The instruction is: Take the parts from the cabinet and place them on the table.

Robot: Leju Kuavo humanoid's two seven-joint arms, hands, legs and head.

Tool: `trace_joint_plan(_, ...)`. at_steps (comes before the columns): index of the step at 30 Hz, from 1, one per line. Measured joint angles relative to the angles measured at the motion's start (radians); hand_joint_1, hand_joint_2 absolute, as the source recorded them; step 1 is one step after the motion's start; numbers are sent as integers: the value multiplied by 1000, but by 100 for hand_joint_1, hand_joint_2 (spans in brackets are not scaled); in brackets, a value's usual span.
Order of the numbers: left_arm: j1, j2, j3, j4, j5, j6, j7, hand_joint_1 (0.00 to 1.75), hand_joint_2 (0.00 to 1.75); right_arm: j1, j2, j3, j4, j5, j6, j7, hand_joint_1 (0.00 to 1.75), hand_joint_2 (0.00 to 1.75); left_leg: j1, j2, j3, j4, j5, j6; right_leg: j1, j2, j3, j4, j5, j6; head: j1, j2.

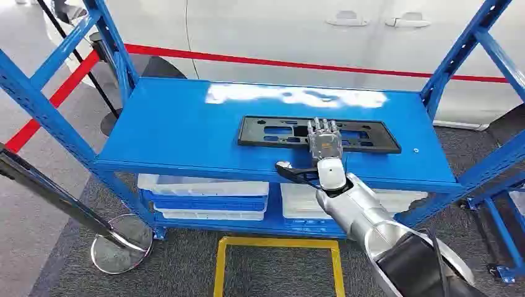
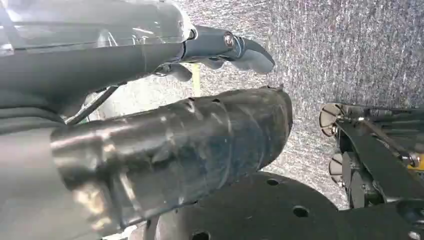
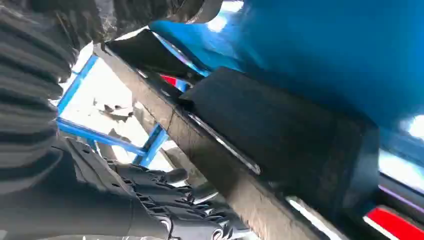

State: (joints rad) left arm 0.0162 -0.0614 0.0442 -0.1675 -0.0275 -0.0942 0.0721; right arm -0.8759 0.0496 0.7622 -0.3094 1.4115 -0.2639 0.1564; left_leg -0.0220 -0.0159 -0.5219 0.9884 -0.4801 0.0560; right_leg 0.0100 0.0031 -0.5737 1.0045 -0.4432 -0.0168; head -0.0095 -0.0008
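Right robot hand, fingers flat and together, rests on the long black slotted plastic panel at frame centre on the blue metal shelf: looks light, stiff, best gripped along its near edge.

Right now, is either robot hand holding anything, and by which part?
The right robot hand lies over the near long edge of the black plastic part on the blue shelf; a closed grip cannot be told. The left robot hand holds nothing.
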Motion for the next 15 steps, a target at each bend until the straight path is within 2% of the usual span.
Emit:
trace_joint_plan(3, -1, 0, -6, 0, -5, -3, -7, 0, 0, -3, 10, -1, 8, 1, 28, 15, 0, 175, 0, 0, 1, 0, 0, 0, 0, 0, 1, 0, 0, 0, 0, 0)
trace_joint_plan(4, -1, 1, -7, 0, -6, -4, -10, 0, 0, -5, 12, -2, 10, 1, 40, 20, 12, 175, 0, 0, 1, 0, 0, 0, 0, 0, 1, 0, 0, 0, 0, 0)
trace_joint_plan(5, -2, 1, -9, 0, -7, -4, -11, 0, 0, -7, 16, -3, 13, 0, 51, 24, 89, 175, 0, 0, 2, 0, 0, 0, 0, 0, 2, 0, 0, 0, 0, 0)
trace_joint_plan(6, -2, 2, -10, 0, -8, -4, -12, 0, 0, -10, 20, -6, 16, -3, 66, 27, 173, 175, 0, 0, 2, 0, 0, 0, 0, 0, 2, 0, 0, 0, 0, 0)
trace_joint_plan(10, -4, 4, -12, 0, -8, -4, -12, 0, 0, -10, 36, -16, 24, -21, 110, 24, 175, 175, 0, 0, 3, 0, 0, 0, 0, 0, 3, 0, 0, 0, 0, 0)
trace_joint_plan(15, -4, 8, -12, 0, -8, -4, -12, 0, 0, -6, 47, -23, 33, -29, 120, 22, 175, 175, 0, 0, 3, 0, 0, 0, 0, 0, 3, 0, 0, 0, 0, 0)
